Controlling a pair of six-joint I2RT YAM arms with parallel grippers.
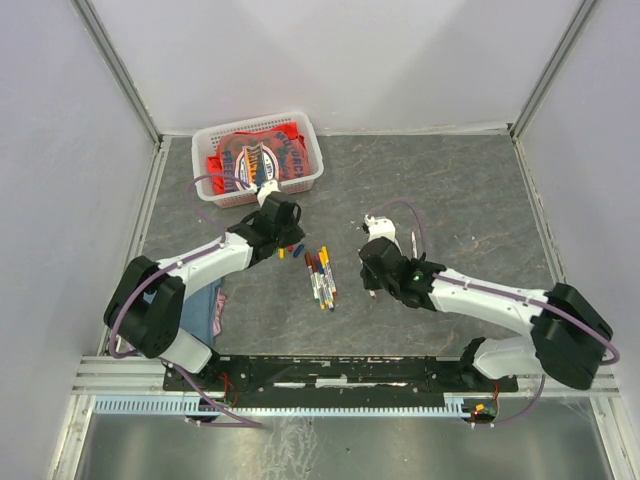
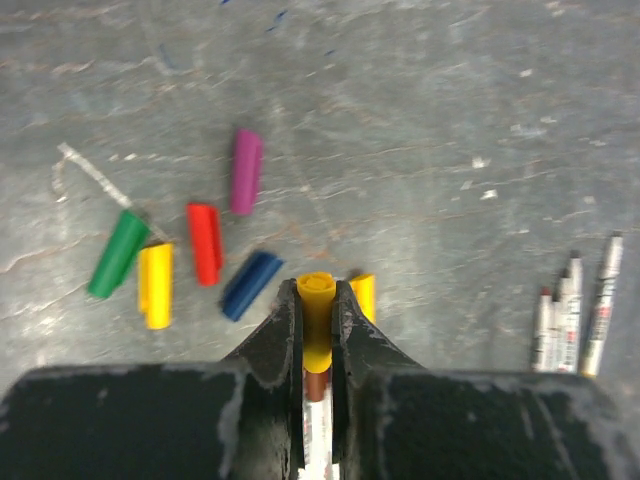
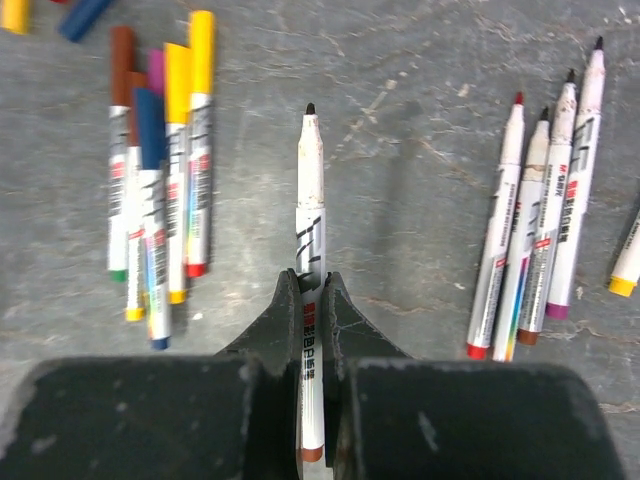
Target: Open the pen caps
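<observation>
A yellow cap (image 2: 317,335) is clamped in the left pincer (image 2: 317,288), with a brown piece and a white barrel seen behind it between the fingers. Loose caps are scattered on the worktop (image 2: 450,120) just ahead: a green cap (image 2: 118,254), a second yellow cap (image 2: 155,285), a red cap (image 2: 205,243), a blue cap (image 2: 251,284) and a purple cap (image 2: 245,171). The right pincer (image 3: 311,288) is clenched on an uncapped white pen (image 3: 311,190). Capped pens (image 3: 160,180) are laid to its left and uncapped pens (image 3: 545,220) to its right.
</observation>
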